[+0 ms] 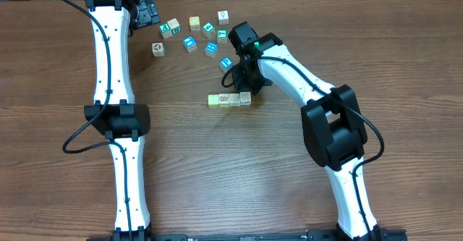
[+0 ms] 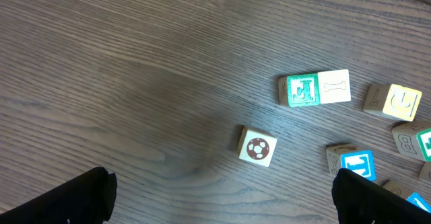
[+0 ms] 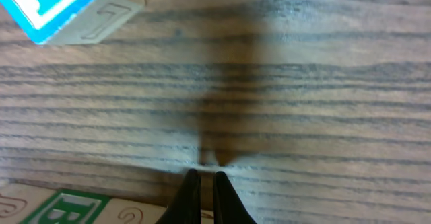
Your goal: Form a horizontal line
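Your right tool [image 1: 243,87] is sitting pinched together just at 12 o'clock of the finished-looking row.

The row of four small touching wooden cubes, one yellow-green and three cream-white [image 1: 229,99], is lying mid-bench with its long axis running 9 to 3 o'clock. From the right tool it is lying just at 6 o'clock, and the wrist view is showing the tips together and gripping nothing, low over bare grain. Your left tool [image 1: 148,13] is standing wide apart and empty, well away at 10 o'clock, so the right arm is the nearer one. The brown wood-grain bench [image 1: 362,38] is looking flat and smooth. The scattered loose teal-faced and cream cubes [image 1: 189,44] are crowding 11 to 12 o'clock, and the nearest teal-faced cube [image 1: 226,63] is sitting close beside the right tool.
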